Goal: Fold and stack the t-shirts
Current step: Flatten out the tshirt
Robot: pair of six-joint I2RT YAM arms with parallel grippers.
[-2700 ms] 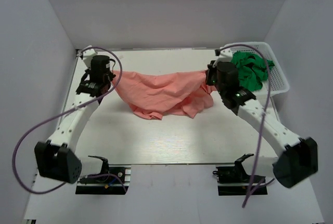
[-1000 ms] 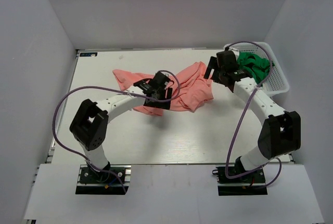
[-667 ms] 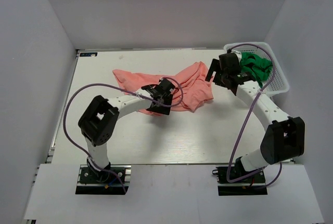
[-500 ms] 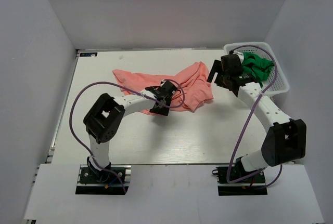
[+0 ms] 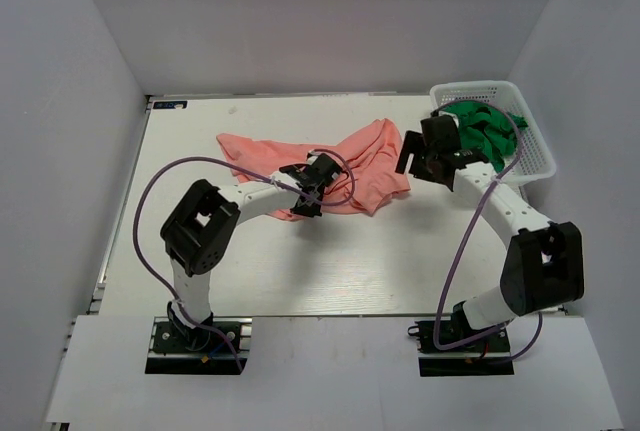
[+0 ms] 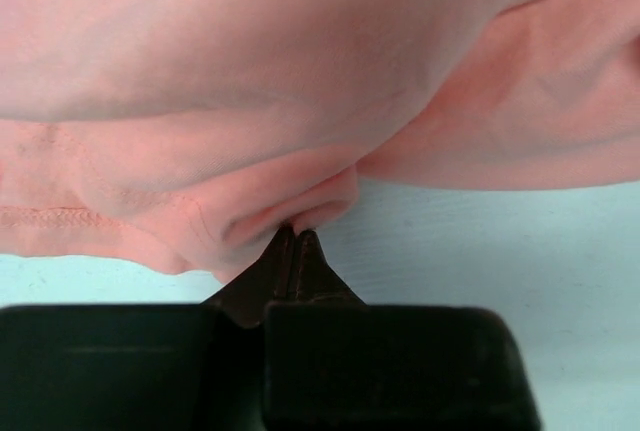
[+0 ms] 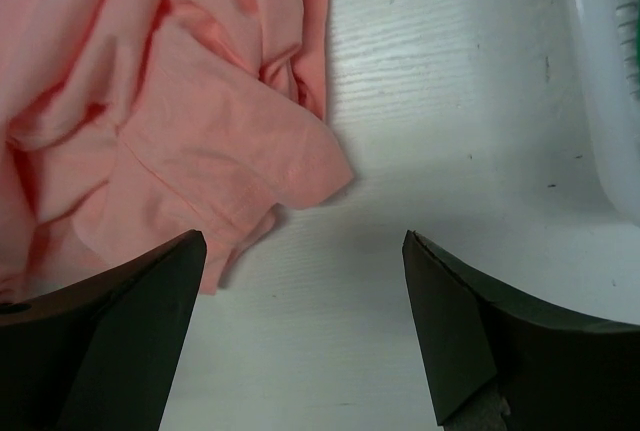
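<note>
A salmon-pink t-shirt [image 5: 350,163] lies crumpled across the middle of the table, one sleeve reaching back left. My left gripper [image 5: 306,203] sits low at its near edge. In the left wrist view that gripper [image 6: 297,235] is shut, with a small fold of the pink shirt [image 6: 300,101] pinched at its tips. My right gripper [image 5: 410,164] hovers open just right of the shirt. The right wrist view shows bare table between its jaws [image 7: 305,243] and the pink shirt's corner [image 7: 290,156] just ahead of the left jaw. A bright green t-shirt [image 5: 484,131] lies bunched in the basket.
A white lattice basket [image 5: 537,159] stands at the table's back right corner, close behind my right arm; its wall [image 7: 608,81] shows at the right of the right wrist view. Grey walls enclose the table on three sides.
My left gripper has closed on the pink shirt's near edge after reaching in under it. My right gripper has let go of the shirt and moved lower, near its right corner.
</note>
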